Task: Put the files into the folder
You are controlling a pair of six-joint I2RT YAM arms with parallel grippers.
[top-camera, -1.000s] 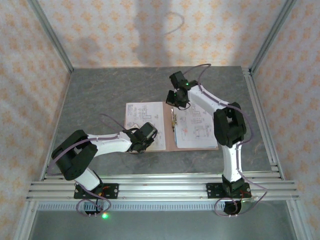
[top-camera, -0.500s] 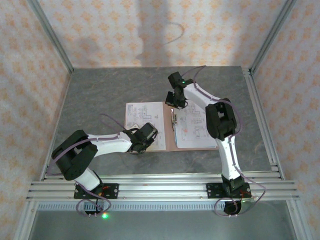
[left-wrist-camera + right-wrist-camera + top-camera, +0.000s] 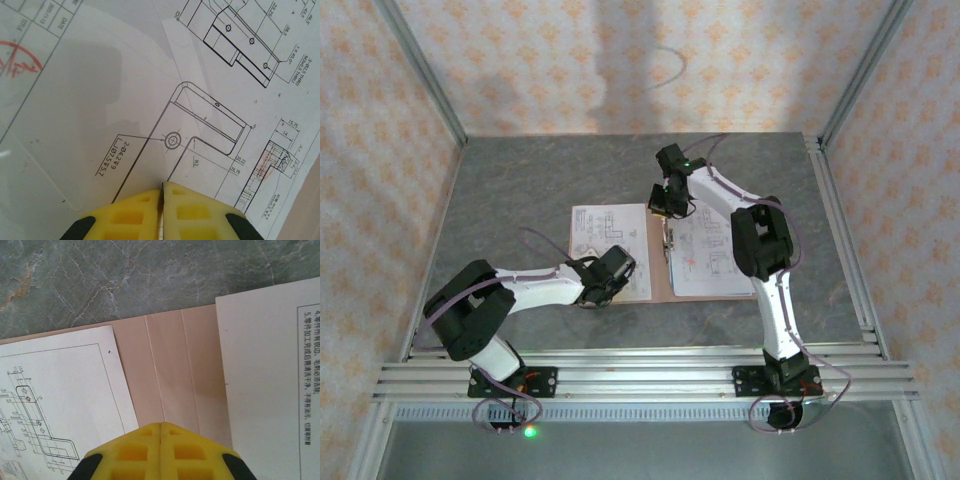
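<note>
Overhead: folder [image 3: 658, 280] open flat, printed sheets [image 3: 603, 235] on both halves. Wrist cameras: left gripper [image 3: 162, 192] fingers together on drawing lines; right gripper [image 3: 160, 429] pinched closed over folder crease.

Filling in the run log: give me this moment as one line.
left hand shut over white printed sheet | right hand shut above fold of pinkish-brown card folder | folder open

A grey marbled tabletop [image 3: 520, 190] sits between orange-patterned walls [image 3: 570, 60], with aluminium rails [image 3: 640, 375] along its near edge.
</note>
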